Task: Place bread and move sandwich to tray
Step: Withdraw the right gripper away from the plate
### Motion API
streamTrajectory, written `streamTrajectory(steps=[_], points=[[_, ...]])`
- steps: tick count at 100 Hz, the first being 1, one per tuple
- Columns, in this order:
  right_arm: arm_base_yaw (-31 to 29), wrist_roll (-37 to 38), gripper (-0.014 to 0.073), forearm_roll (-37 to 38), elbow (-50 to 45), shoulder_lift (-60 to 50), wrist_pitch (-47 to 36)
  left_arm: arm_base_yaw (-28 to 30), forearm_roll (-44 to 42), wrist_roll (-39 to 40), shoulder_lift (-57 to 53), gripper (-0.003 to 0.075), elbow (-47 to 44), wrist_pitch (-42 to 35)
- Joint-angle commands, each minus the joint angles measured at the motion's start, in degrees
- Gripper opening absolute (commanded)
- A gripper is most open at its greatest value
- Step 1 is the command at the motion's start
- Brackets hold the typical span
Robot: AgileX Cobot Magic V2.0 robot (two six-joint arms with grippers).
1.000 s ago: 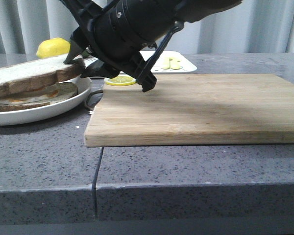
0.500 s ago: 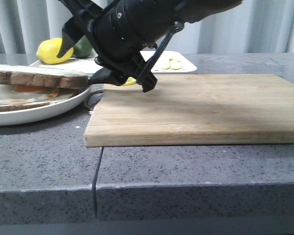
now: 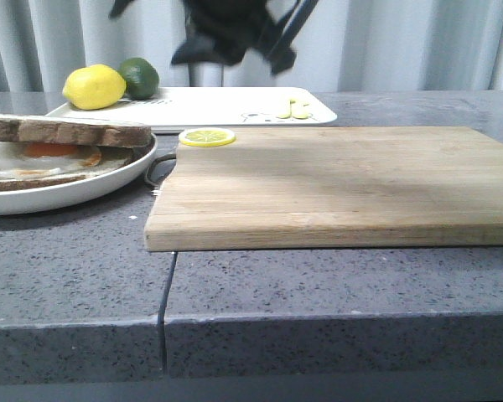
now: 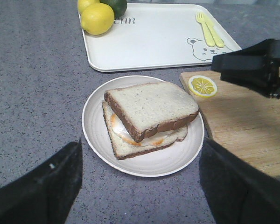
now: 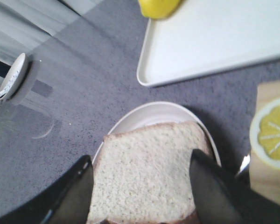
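Observation:
The bread (image 4: 149, 107) lies flat on top of the egg slice, forming the sandwich (image 3: 42, 159) on the round white plate (image 4: 95, 126) at the table's left. My right gripper (image 5: 140, 186) is open and empty, its fingers either side of and above the bread (image 5: 144, 177); in the front view it (image 3: 163, 38) hangs high over the table. My left gripper (image 4: 140, 186) is open and empty, just short of the plate's near rim. The white tray (image 4: 154, 42) lies behind the plate, also in the front view (image 3: 226, 105).
A lemon (image 3: 94, 86) and an avocado (image 3: 140, 77) sit on the tray's left end, a yellow fork and spoon (image 4: 209, 31) on its right. A wooden cutting board (image 3: 335, 180) lies right of the plate, with a lemon slice (image 3: 206, 136) on its far left corner.
My right gripper lowered the bread flat onto the egg slice, let it go and rose up off the sandwich.

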State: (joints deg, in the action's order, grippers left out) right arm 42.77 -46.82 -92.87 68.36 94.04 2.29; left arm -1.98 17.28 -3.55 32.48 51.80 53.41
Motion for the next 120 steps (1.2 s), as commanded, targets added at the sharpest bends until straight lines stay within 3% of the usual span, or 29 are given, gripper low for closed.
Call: streamTrajectory(steps=[1,21,63,102,120], points=[[-0.2,-0.9,0.0461,8.9,1.5,-6.4,-0.4,-0.2,1.4,0.1,0.6,0.0494,1.9,-3.7],[-1.7,3.1,0.0461,28.3,0.9,-13.3,-0.3,-0.2,1.4,0.1,0.6,0.0494,1.9,-3.7],[-12.6,27.6,0.0461,64.9,-12.9,-34.0,3.3,-0.2,1.4,0.1,0.6,0.0494,1.9,-3.7],[-27.0,45.0,0.0461,87.9,-27.4,-59.8,11.9,-0.2,1.4,0.1,0.6,0.0494,1.9,-3.7],[-30.7,47.2,0.0461,94.2,-31.6,-69.0,17.7,-0.2,1.4,0.1,0.6,0.0494,1.9,-3.7]])
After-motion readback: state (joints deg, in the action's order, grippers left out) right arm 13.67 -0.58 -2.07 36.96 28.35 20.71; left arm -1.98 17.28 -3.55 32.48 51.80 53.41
